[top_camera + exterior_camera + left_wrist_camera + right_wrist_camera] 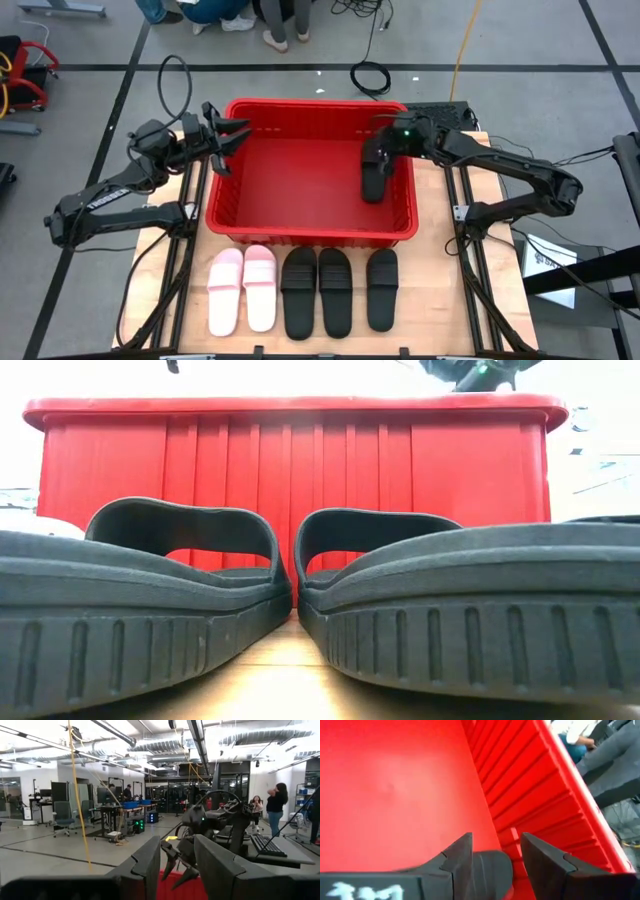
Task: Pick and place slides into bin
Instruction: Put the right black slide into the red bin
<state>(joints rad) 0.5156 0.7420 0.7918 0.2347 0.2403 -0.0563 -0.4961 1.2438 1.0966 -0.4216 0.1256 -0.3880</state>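
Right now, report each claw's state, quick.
Left claw: open, empty, at the bright red plastic crate's left rim.
Right claw: inside the crate, open, empty, above a black open-toe slide sandal.

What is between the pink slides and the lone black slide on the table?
Two black slides, side by side, sit between the pink slides and the lone black slide in the high view.

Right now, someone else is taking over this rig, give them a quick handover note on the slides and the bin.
Right end effector: inside the red bin at its right side, open, empty, above a black slide lying on the bin floor.
Left end effector: open, empty, waiting at the bin's left rim.
Done: one black slide rests loose in the bin.
Left: the pink pair and three black slides lined up on the table in front of the bin.
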